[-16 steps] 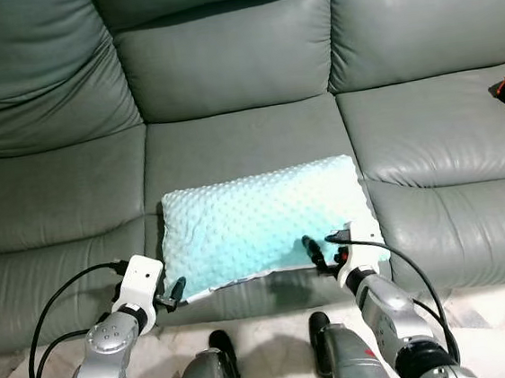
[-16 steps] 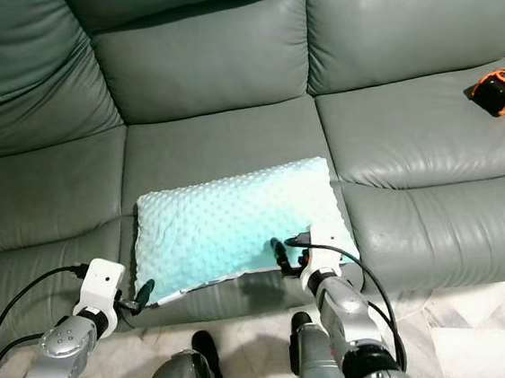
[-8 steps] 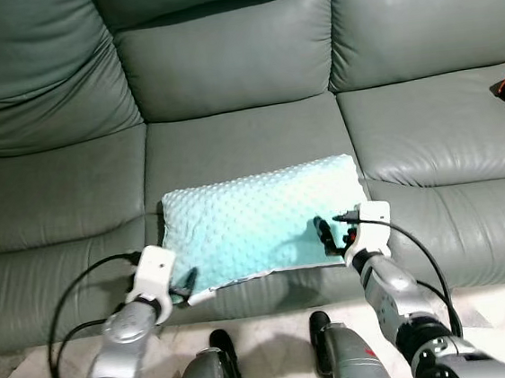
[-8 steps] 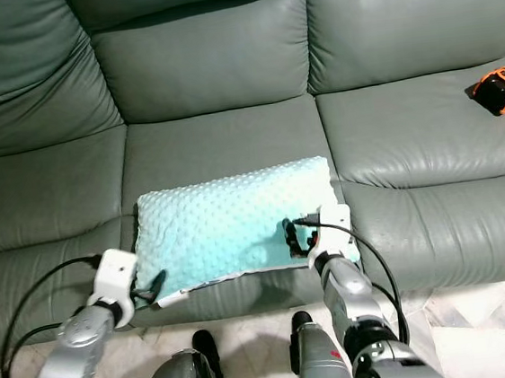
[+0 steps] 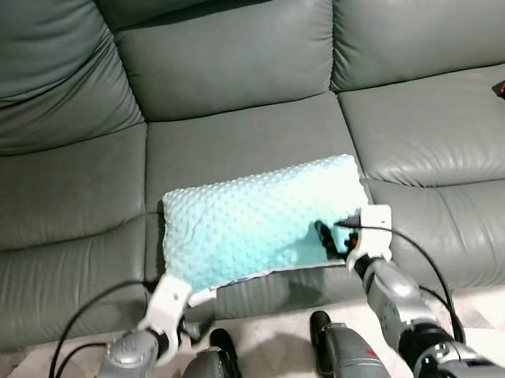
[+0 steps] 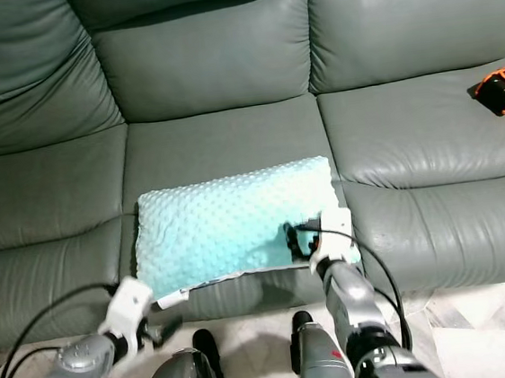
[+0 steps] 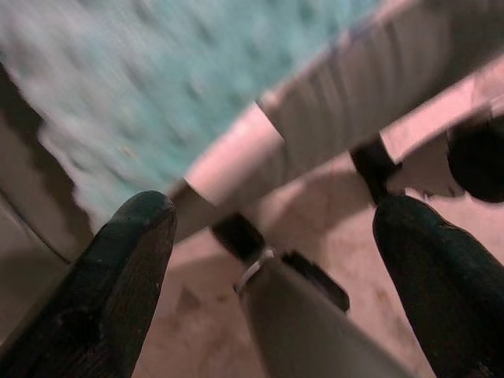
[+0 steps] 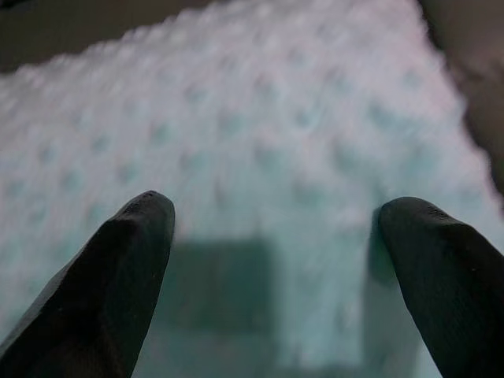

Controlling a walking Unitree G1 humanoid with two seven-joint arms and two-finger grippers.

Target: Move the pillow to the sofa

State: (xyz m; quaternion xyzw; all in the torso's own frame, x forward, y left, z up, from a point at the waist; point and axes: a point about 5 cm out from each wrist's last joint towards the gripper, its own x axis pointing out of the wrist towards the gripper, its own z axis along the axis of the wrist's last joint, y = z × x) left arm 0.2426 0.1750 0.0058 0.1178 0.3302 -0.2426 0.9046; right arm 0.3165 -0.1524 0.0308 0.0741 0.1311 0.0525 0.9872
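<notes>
Lying across the middle seat of the sofa (image 5: pixel 230 146), the pillow (image 5: pixel 261 224) runs its long axis from 9 to 3 o'clock, its near edge slightly overhanging the seat front. The right gripper (image 5: pixel 330 238) sits over the pillow's near corner at about 4 o'clock from its centre, fingers (image 8: pixel 118 268) spread wide and holding nothing. The left gripper (image 5: pixel 197 324) hangs at about the same height, just off the seat front at about 7 o'clock, fingers (image 7: pixel 110 276) also wide and empty. I judge the right arm nearer; the pillow seems already placed.
</notes>
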